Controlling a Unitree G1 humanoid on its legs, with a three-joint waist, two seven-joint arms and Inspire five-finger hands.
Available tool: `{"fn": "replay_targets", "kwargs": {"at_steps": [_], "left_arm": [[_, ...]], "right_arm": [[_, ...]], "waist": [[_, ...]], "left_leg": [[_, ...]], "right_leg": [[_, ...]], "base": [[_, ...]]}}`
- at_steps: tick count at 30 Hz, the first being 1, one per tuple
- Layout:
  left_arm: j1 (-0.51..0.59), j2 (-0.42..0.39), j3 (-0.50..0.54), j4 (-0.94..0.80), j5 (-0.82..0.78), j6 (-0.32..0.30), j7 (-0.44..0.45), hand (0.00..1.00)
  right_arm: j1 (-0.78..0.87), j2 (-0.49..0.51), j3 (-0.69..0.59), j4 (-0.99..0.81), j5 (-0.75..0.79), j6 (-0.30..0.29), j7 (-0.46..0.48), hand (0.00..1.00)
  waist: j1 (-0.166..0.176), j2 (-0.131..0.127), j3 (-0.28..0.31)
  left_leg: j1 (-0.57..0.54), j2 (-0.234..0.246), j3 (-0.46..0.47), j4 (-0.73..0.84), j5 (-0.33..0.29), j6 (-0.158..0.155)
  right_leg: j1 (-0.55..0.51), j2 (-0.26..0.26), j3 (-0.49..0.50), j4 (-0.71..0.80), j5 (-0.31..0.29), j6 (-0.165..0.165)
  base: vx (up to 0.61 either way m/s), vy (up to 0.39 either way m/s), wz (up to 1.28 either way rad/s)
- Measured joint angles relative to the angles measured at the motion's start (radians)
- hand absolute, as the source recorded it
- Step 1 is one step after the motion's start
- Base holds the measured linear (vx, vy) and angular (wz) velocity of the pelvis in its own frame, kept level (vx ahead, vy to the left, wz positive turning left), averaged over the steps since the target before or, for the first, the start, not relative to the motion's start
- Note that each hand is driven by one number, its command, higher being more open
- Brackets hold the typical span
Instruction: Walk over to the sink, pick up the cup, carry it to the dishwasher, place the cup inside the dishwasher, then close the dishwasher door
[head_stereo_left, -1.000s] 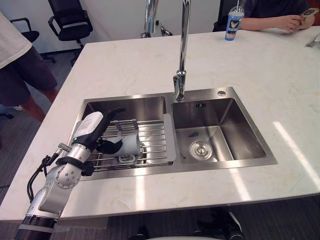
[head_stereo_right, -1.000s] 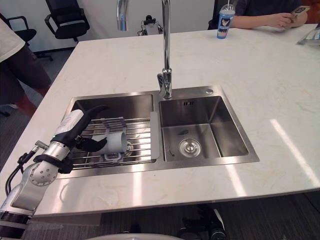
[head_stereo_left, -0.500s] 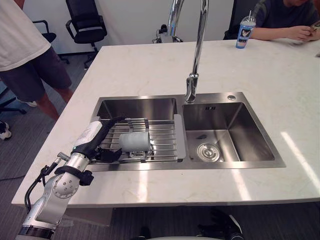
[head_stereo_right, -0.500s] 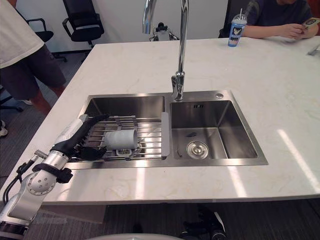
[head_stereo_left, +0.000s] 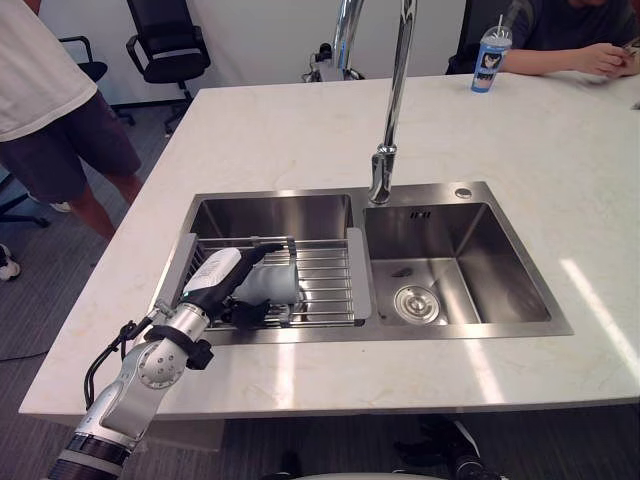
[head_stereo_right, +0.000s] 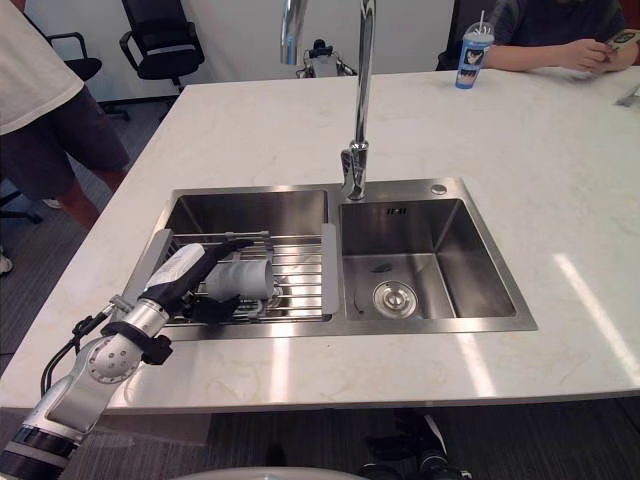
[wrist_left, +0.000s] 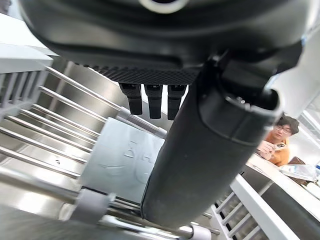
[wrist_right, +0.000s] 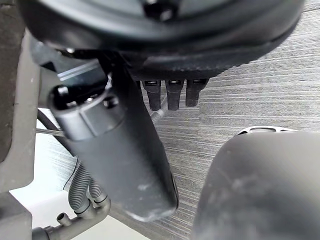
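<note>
A grey cup (head_stereo_left: 270, 283) lies on its side on the wire rack (head_stereo_left: 325, 290) in the left basin of the steel sink (head_stereo_left: 300, 212). My left hand (head_stereo_left: 214, 281) reaches in from the counter's near edge. Its straight fingers (head_stereo_left: 262, 251) stretch over the top of the cup, while the thumb sits low on the cup's near side. The hand is open and straddles the cup without closing on it. In the left wrist view the cup (wrist_left: 122, 160) lies just past the thumb (wrist_left: 200, 150), on the rack bars. My right hand (wrist_right: 125, 150) hangs open over grey carpet.
A tall faucet (head_stereo_left: 387, 150) stands between the two basins; the right basin (head_stereo_left: 455, 270) holds only a drain. A person (head_stereo_left: 45, 100) stands left of the white counter (head_stereo_left: 300, 130). Another sits at the far right beside a blue cup with a straw (head_stereo_left: 486, 58).
My left hand has moved right along the rack; its fingers now lie over the cup instead of short of it. The camera has also shifted.
</note>
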Motion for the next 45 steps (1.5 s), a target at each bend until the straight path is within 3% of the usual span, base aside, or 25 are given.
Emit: {"fn": "replay_targets", "kwargs": {"at_steps": [3,5,7,16,17,30,36,45], "left_arm": [[-0.052,-0.022,-0.047,0.033,0.017,0.014,-0.002,0.90],[-0.080,-0.027,-0.065,0.058,0.019,0.013,-0.002,0.90],[-0.109,-0.029,-0.081,0.070,0.045,0.016,-0.012,0.90],[-0.195,-0.023,-0.082,0.251,0.098,0.047,-0.029,0.90],[-0.198,-0.022,-0.082,0.256,0.101,0.050,-0.031,0.30],[-0.238,0.040,-0.099,0.296,0.107,0.059,-0.064,0.30],[-0.234,0.022,-0.084,0.205,0.027,0.060,-0.030,0.30],[-0.108,-0.211,0.135,-0.109,-0.132,0.036,0.131,0.30]], "right_arm": [[-0.039,-0.012,-0.008,-0.020,0.003,0.047,0.008,0.90],[-0.097,-0.027,-0.067,0.083,0.011,0.013,0.025,0.90],[-0.168,-0.066,-0.090,0.179,0.013,0.045,-0.006,0.90],[-0.128,-0.081,-0.089,0.192,0.047,0.027,0.000,0.90],[-0.128,-0.079,-0.088,0.200,0.047,0.030,0.000,0.90],[-0.133,-0.067,-0.070,0.214,0.043,0.030,0.000,0.90],[-0.134,-0.044,-0.059,0.214,0.049,0.028,-0.005,0.90],[-0.132,-0.022,-0.073,0.215,0.051,0.014,-0.021,0.90]], "waist": [[0.000,0.004,0.002],[0.001,0.008,0.002],[0.005,0.019,0.009],[-0.019,0.028,0.017],[-0.020,0.028,0.017],[-0.024,0.024,0.020],[-0.013,0.018,0.024],[0.005,0.004,0.033]], "left_leg": [[-0.008,0.001,0.002,0.000,0.000,0.000],[-0.007,-0.002,0.002,0.000,0.000,0.000],[-0.008,-0.003,0.001,-0.004,0.000,0.001],[-0.013,0.000,-0.001,-0.005,-0.004,-0.005],[-0.013,0.000,-0.001,-0.005,-0.005,-0.005],[-0.018,0.001,-0.001,-0.005,-0.009,-0.008],[-0.018,0.000,-0.002,-0.005,-0.009,-0.008],[-0.001,0.003,-0.003,-0.006,-0.009,-0.007]], "right_leg": [[-0.007,0.001,0.004,-0.005,0.007,0.001],[-0.005,-0.001,0.003,-0.007,0.008,0.002],[0.000,-0.002,0.002,-0.018,0.016,0.004],[0.007,0.004,-0.002,-0.038,0.017,0.003],[0.007,0.004,-0.002,-0.039,0.017,0.003],[0.007,0.005,-0.002,-0.051,0.018,0.002],[0.009,0.005,-0.003,-0.050,0.018,0.002],[0.022,0.006,-0.002,-0.042,0.018,0.002]], "base": [[-0.02,0.009,-0.04],[0.00,0.000,0.00],[0.00,0.000,0.00],[0.01,-0.002,0.00],[0.00,0.000,0.00],[0.00,0.000,0.00],[0.00,0.000,0.00],[0.00,0.000,0.00]]}}
